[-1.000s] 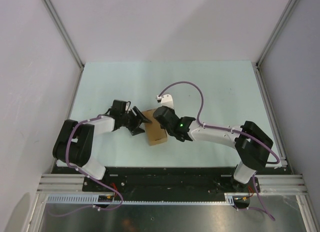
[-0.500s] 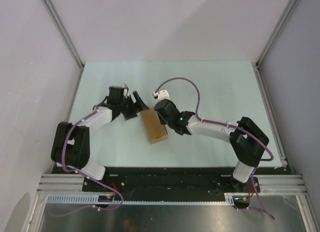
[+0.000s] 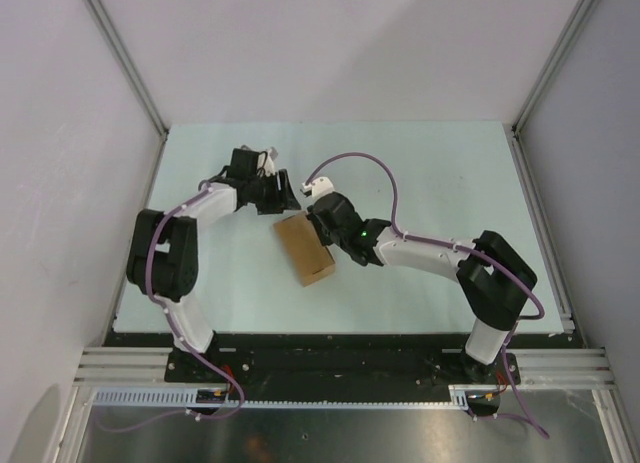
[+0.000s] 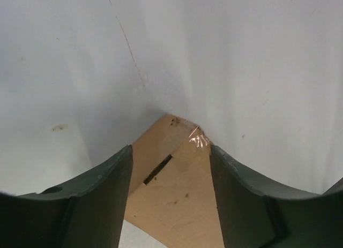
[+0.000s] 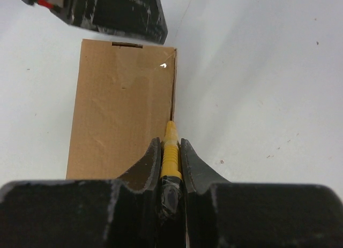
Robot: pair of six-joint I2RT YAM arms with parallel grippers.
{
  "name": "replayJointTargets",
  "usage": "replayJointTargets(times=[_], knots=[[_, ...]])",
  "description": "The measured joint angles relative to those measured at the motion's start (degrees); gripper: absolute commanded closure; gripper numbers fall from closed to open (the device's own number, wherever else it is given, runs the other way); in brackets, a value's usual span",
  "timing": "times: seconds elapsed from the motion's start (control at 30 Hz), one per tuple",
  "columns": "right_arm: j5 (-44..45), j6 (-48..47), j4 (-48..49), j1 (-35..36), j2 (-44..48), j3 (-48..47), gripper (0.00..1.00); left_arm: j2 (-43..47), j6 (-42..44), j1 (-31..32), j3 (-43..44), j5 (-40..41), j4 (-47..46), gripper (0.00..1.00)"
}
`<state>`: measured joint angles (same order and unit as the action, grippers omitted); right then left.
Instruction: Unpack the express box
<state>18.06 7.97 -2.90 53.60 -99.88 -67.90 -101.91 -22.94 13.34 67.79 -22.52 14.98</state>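
The express box is a flat brown carton lying on the pale table near the middle; it also shows in the right wrist view and a corner of it in the left wrist view. My right gripper is shut on a yellow-black utility knife, whose tip rests at the box's right edge seam. In the top view the right gripper is at the box's far right corner. My left gripper is open, its jaws either side of the box's far corner.
White walls with aluminium posts enclose the table. A purple cable arcs over the right arm. The black base rail runs along the near edge.
The left arm has swung away and up toward the far left, its gripper now at the box's far end. The right gripper moved slightly farther with the knife. The box has turned a little.
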Motion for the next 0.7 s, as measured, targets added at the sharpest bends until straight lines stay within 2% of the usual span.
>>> replayJointTargets(times=[0.27,0.33,0.7], knots=[[-1.0,-0.6,0.7,-0.3,-0.4,0.0,1.00,-2.2,9.5,0.0,1.3,-6.1,4.1,0.47],[-1.0,-0.6,0.7,-0.3,-0.4,0.0,1.00,-2.7,10.0,0.0,1.4,-6.4,4.3,0.51],[2.2,0.5,0.4,0.9,-0.4,0.0,1.00,-5.6,7.1,0.0,2.2,-4.7,4.3,0.54]])
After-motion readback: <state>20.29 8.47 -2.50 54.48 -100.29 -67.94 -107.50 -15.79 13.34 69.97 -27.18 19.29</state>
